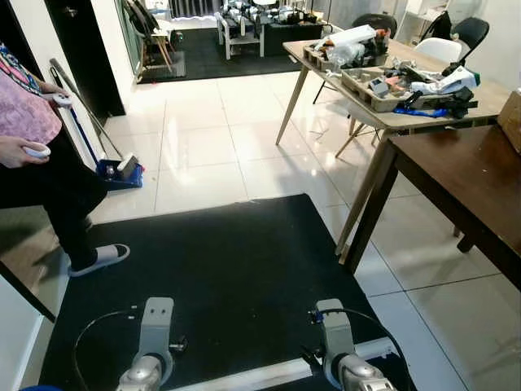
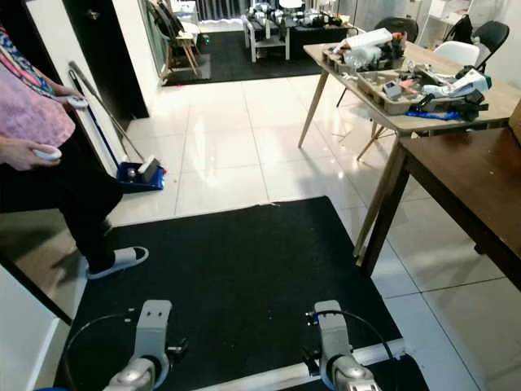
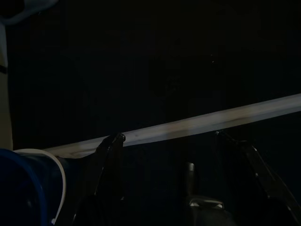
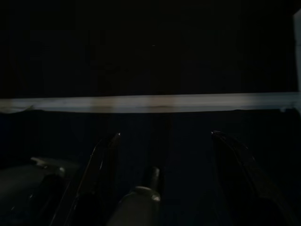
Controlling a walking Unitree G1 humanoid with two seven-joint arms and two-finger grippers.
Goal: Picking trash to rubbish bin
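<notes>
Both arms hang low over a black mat (image 1: 236, 269); the left arm (image 1: 151, 342) and right arm (image 1: 338, 342) show at the bottom of the eye views. In the dark left wrist view, my left gripper (image 3: 167, 136) has its two fingers spread apart with nothing between them. My right gripper (image 4: 164, 134) stands the same way, open and empty. A pale strip (image 4: 150, 103) on the floor crosses ahead of both. A blue rounded object with a white handle (image 3: 28, 183) sits beside the left fingers. I cannot make out any trash on the mat.
A person (image 1: 32, 155) in a pink top stands at the left, holding white controllers. A blue floor tool (image 1: 118, 171) leans by the wall. A cluttered light wooden table (image 1: 391, 90) and a dark brown table (image 1: 464, 179) stand at the right. White tile floor (image 1: 212, 138) stretches ahead.
</notes>
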